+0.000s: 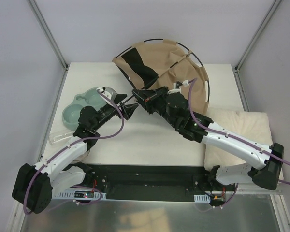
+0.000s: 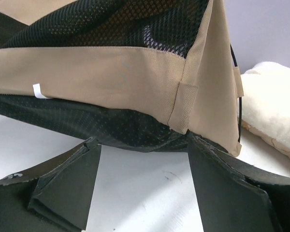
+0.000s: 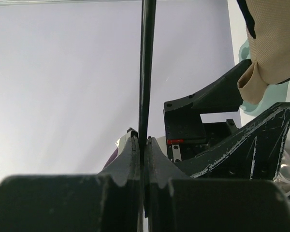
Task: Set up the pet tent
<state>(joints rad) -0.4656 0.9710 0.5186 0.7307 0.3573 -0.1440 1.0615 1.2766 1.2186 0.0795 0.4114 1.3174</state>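
The pet tent (image 1: 166, 65) lies crumpled at the back of the table, tan fabric with black mesh panels and thin black poles (image 1: 206, 84) arcing around it. My right gripper (image 1: 137, 94) is at the tent's near left corner, shut on a thin black pole (image 3: 147, 72) that runs straight up between its pads (image 3: 135, 150). My left gripper (image 1: 129, 104) faces it from the left, open. In the left wrist view its fingertips (image 2: 89, 144) sit just under the tent's black lower edge (image 2: 111, 125), with only bare table between the jaws. The right gripper (image 3: 144, 141) pinches the pole tightly.
A teal double pet bowl (image 1: 82, 107) sits at the left of the table, with a clear plastic item (image 1: 58, 137) near the left edge. A fluffy cream cushion (image 1: 241, 133) lies at the right, close behind the right arm, also in the left wrist view as the cushion (image 2: 275, 106).
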